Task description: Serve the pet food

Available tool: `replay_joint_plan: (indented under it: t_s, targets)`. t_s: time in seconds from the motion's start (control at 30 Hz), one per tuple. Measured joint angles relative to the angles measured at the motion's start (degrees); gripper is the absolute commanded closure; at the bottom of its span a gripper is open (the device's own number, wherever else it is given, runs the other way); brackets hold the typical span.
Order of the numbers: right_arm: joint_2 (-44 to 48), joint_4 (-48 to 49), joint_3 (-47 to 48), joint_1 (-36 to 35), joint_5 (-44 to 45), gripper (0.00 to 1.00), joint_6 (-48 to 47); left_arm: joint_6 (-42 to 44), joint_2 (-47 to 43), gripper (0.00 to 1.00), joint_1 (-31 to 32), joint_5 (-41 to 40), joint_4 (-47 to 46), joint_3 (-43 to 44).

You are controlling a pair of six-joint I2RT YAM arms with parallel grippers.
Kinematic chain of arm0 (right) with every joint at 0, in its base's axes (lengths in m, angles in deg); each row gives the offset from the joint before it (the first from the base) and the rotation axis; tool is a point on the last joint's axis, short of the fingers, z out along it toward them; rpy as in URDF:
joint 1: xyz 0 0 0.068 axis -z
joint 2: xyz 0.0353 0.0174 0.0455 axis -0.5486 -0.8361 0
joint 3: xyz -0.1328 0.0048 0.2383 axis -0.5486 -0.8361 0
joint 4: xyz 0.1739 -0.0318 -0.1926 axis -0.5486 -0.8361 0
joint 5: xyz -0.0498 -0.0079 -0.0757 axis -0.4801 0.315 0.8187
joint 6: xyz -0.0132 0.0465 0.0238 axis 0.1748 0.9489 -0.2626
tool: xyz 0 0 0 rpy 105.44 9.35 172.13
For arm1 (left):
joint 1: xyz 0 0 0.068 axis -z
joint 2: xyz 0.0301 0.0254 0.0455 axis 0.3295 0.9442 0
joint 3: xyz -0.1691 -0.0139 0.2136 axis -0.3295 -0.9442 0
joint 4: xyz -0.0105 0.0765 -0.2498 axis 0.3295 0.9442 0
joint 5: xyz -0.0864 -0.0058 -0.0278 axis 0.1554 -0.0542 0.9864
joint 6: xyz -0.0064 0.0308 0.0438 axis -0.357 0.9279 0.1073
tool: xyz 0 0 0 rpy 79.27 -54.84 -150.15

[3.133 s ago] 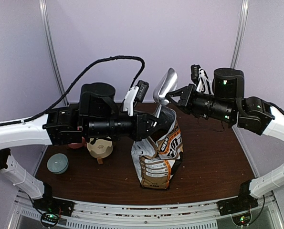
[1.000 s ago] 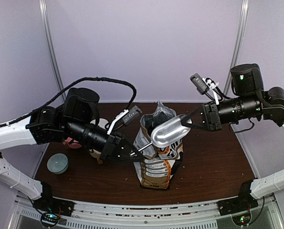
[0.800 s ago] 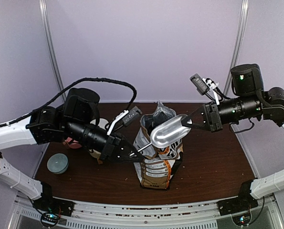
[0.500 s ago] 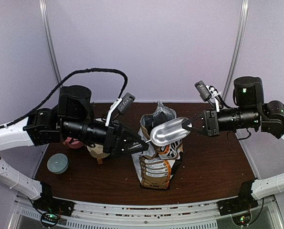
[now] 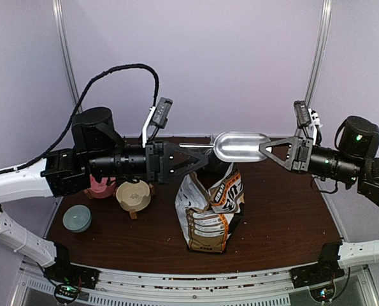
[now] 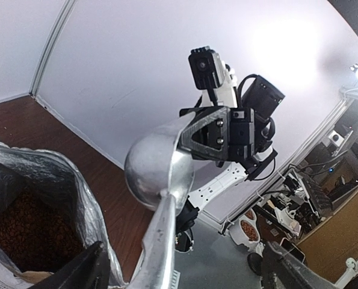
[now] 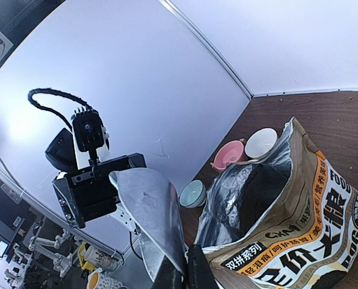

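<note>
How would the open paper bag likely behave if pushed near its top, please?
The bag stands tall on a small base, so it would probably tip. Its creased open mouth looks floppy and may buckle. The kibble inside likely adds weight low down.

Bag (image 5: 209, 210) and bowls (image 5: 133, 194) on table (image 5: 285, 223)

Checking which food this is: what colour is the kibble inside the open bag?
Reddish-brown; the pet food shows best in the left wrist view.
</note>
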Motion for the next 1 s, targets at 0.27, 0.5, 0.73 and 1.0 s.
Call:
replay_joint_plan:
  t_s: [0.27, 0.5, 0.73, 1.0]
  targets:
    - [-4.3, 2.3, 0.0, -1.4, 0.0, 1.0, 1.2, -1.4, 0.0, 0.3, 0.0, 0.0, -1.9, -1.2]
    - [-5.0, 2.3, 0.0, -1.7, 0.0, 1.0, 1.2, -1.6, -0.4, 0.26, -0.5, -1.0, -1.4, -1.6]
    - [-4.5, 1.6, 0.0, -1.7, 0.2, 1.0, 1.1, -1.8, -0.7, 0.49, -1.4, -1.0, -0.7, -1.7]
    - [-4.1, 1.1, 0.0, -1.7, 0.0, 1.0, 0.8, -1.7, -0.5, 0.5, -1.4, -0.7, -0.5, -1.7]
